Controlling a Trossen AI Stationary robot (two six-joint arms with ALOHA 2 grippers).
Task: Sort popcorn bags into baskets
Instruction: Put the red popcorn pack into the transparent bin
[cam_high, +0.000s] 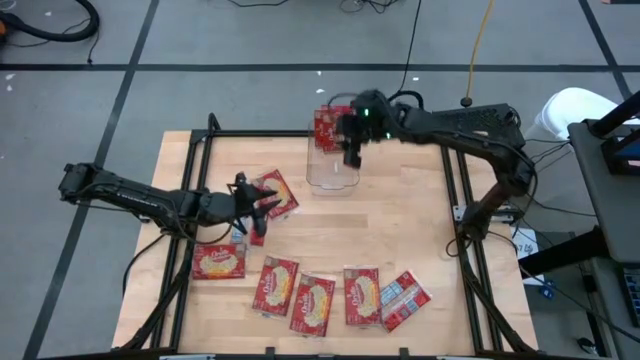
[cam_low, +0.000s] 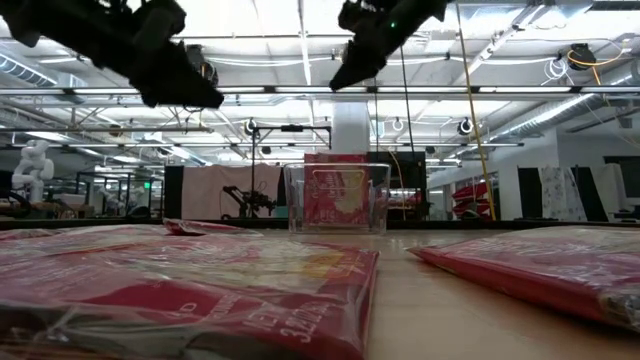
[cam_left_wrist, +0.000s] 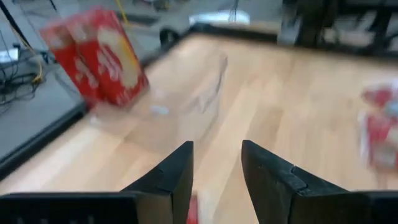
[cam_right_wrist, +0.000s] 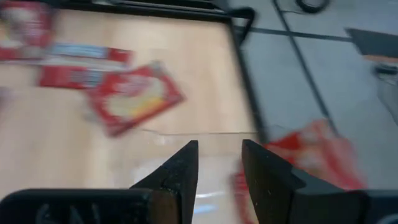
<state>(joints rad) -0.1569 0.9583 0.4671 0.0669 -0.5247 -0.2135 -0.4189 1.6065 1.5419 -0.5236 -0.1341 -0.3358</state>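
Observation:
A clear basket (cam_high: 335, 172) stands at the table's far middle. Two red popcorn bags stand on edge at its far end, tilted, their tops above the rim (cam_low: 335, 190); whether they are inside or just behind the wall I cannot tell. My right gripper (cam_high: 352, 156) hovers above the basket, open and empty (cam_right_wrist: 219, 155). My left gripper (cam_high: 266, 204) is open above a flat bag (cam_high: 278, 192) at the table's left middle, nothing between its fingers (cam_left_wrist: 217, 155). Several more bags (cam_high: 312, 303) lie flat along the near edge.
A black frame rail (cam_high: 300, 134) runs along the table's far edge, with side rails (cam_high: 462, 190) on the right and left. Bare wood lies between the basket and the near row of bags. A bag with a silvery-blue side (cam_high: 405, 298) lies at the near right.

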